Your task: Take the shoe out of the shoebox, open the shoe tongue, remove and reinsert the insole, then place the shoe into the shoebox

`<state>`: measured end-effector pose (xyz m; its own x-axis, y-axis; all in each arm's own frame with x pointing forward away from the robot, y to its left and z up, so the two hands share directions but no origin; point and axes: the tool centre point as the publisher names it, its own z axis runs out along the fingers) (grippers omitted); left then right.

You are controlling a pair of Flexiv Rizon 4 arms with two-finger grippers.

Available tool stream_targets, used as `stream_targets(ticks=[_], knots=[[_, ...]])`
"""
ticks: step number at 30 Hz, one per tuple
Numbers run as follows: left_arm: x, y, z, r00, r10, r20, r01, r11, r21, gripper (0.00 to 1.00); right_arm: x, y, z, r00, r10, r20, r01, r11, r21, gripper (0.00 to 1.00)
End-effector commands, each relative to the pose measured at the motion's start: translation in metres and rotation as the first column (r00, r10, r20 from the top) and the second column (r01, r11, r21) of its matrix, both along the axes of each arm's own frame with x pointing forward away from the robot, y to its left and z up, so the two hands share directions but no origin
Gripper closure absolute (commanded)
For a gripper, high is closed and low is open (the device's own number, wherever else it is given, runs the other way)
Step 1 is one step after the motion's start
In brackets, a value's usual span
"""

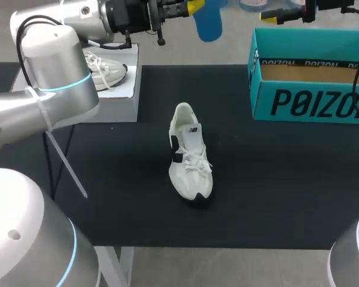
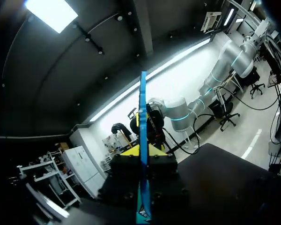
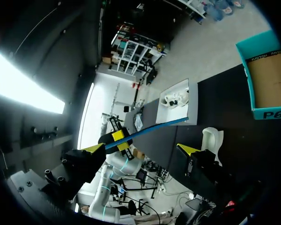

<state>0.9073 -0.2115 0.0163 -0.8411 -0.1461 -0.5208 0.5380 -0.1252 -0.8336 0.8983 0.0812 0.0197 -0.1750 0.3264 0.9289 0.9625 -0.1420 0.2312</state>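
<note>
A white shoe [image 1: 190, 152] lies on the black table's middle, toe toward the front edge; it also shows beyond my right gripper's finger [image 3: 212, 137]. The open teal shoebox [image 1: 311, 78] [image 3: 267, 79] stands at the back right with nothing in it. Above the table's far edge my left gripper [image 1: 191, 7] [image 2: 143, 153] is shut on a blue insole [image 1: 208, 23] [image 2: 143, 140], which its wrist view shows edge-on. My right gripper [image 1: 287, 13] [image 3: 141, 149] is open above the shoebox's far side. The insole [image 3: 152, 128] is beyond its spread fingers without touching them.
A white box [image 1: 116, 89] [image 3: 180, 110] at the back left carries a second white shoe [image 1: 105, 69]. My left arm's big joints fill the head view's left side. Bare black table surrounds the shoe.
</note>
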Motion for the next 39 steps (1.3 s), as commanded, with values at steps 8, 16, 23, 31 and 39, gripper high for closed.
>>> stream_targets(ticks=[8,16,23,31,39], knots=[[0.002,0.001,0.001,0.877,-0.093,-0.472,0.055,0.994,-0.094,1.00,0.000,0.001,-0.001,1.000,-0.001,0.000,0.001,1.000,0.000,0.00],[0.021,0.013,-0.002,0.364,-0.073,-0.928,0.062,0.997,-0.054,1.00,0.000,0.001,-0.001,1.000,-0.001,0.000,0.001,1.000,0.000,0.00],[0.021,0.013,-0.002,0.364,-0.073,-0.928,0.062,0.997,-0.054,1.00,0.000,0.001,-0.001,1.000,-0.001,0.000,0.001,1.000,0.000,0.00],[0.021,0.013,-0.002,0.364,-0.073,-0.928,0.062,0.997,-0.054,1.00,0.000,0.001,-0.001,1.000,-0.001,0.000,0.001,1.000,0.000,0.00],[0.022,0.013,-0.007,0.180,-0.187,-0.966,0.141,0.977,-0.163,1.00,0.000,0.001,-0.001,1.000,-0.001,0.000,0.001,1.000,0.000,0.00]])
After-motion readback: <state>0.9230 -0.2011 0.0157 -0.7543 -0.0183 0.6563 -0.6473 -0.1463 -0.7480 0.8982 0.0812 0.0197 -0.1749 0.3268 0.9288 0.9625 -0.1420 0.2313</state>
